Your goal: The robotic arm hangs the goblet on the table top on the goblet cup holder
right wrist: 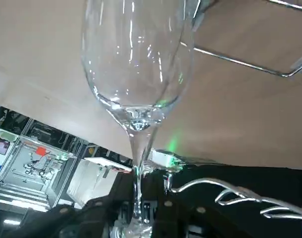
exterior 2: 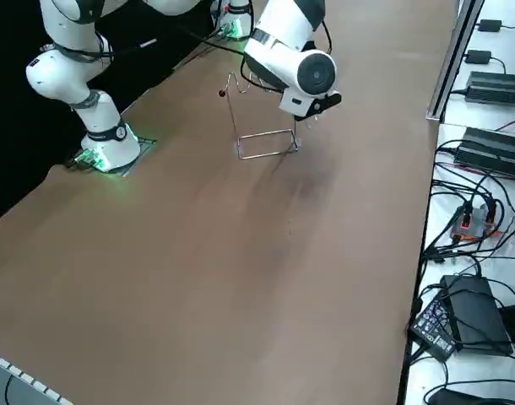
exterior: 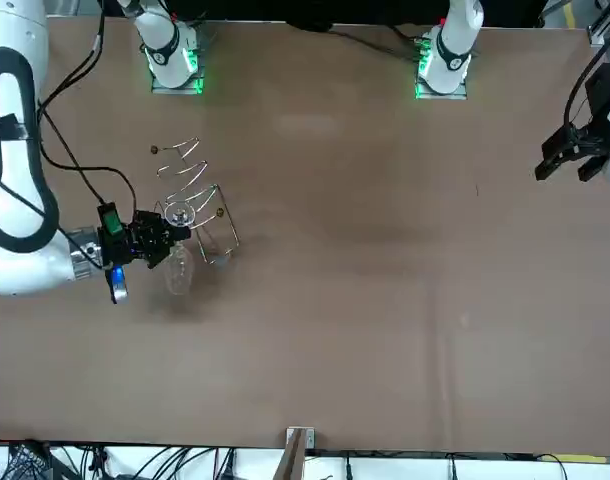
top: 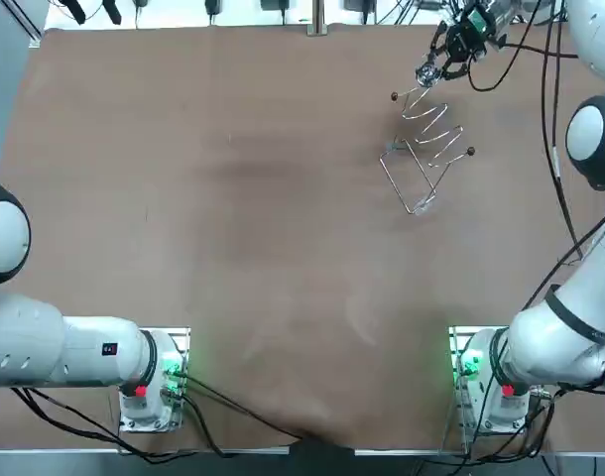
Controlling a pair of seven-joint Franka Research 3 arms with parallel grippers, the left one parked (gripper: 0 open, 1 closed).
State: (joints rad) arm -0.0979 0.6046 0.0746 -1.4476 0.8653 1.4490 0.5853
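My right gripper (right wrist: 137, 210) is shut on the stem of a clear glass goblet (right wrist: 136, 64), whose bowl points away from the wrist. In the front view the gripper (exterior: 153, 241) holds the goblet (exterior: 177, 272) off the table, right beside the wire goblet holder (exterior: 198, 190). The goblet's foot (exterior: 178, 213) sits level with the holder's wavy top rails. Seen from above, the gripper (top: 443, 58) is at the far right of the table, just beyond the holder (top: 427, 149). The side view shows the holder (exterior 2: 266, 145) with the arm's wrist (exterior 2: 301, 74) over it; the fingers are hidden there.
The holder's curved hanging wires (right wrist: 230, 194) run close beside the fingers (right wrist: 167, 206). Cables (top: 541, 59) trail along the right arm at the far right table corner. Black electronics boxes (exterior 2: 494, 89) lie off the table's far edge.
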